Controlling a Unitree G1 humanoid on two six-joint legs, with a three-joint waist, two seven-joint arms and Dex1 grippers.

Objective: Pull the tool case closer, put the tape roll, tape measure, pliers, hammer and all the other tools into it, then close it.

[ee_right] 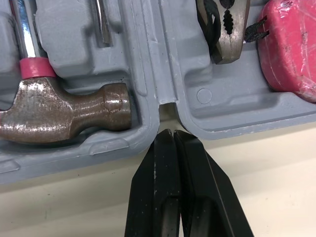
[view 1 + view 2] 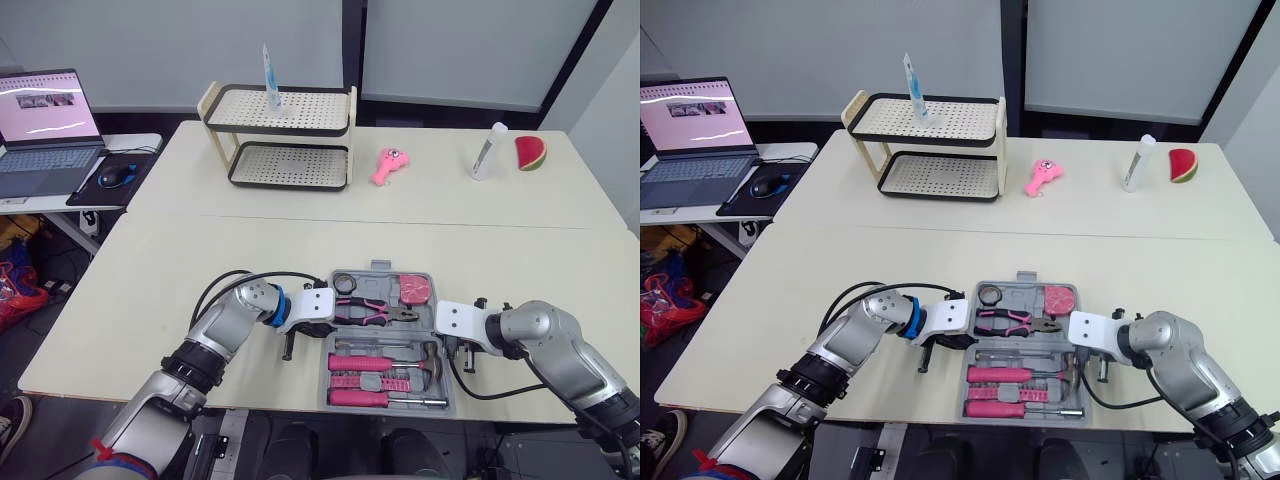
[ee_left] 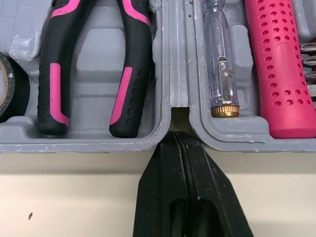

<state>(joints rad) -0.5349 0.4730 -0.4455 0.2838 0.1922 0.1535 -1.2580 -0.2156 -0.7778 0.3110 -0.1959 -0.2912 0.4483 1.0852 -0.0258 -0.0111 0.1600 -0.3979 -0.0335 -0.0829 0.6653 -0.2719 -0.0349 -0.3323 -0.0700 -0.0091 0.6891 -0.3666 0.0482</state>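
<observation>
Tool case (image 3: pixel 98 64) lies open flat on the table (image 2: pixel 200 270), close to the near edge, between the 2 arms. Far half holds the tape roll (image 2: pixel 346 283) at its left end, the pliers (image 2: pixel 370 310) lying crosswise in the middle, and the pink tape measure (image 2: pixel 415 290) at its right end. Near half holds the hammer (image 1: pixel 64 111), head toward the robot's right, plus a pink-handled screwdriver (image 3: pixel 279 64) and a clear-bodied tester screwdriver (image 3: pixel 219 64) seated in their moulded slots. Left hand (image 3: pixel 177 138) is clenched, 2 black fingers pressed flat together and grasping nothing; its tips sit in the hinge notch on the case's left side, touching the grey edge. Right hand (image 1: pixel 170 133) is likewise clenched on nothing, tips pointing into the matching notch on the right side; cannot tell whether they touch the plastic. Both hands rest low over the table surface. Far side of the table: a 2-tier perforated rack (image 2: pixel 285 125) with a tube (image 2: pixel 270 80) standing upright on its top shelf, a pink toy (image 2: pixel 390 165) to the right of the rack, then a white bottle (image 2: pixel 487 150) and a watermelon slice (image 2: pixel 530 152) just beside each other. A laptop (image 2: pixel 45 125), lid open, and a mouse (image 2: pixel 117 177) sit on a separate side table to the left.
</observation>
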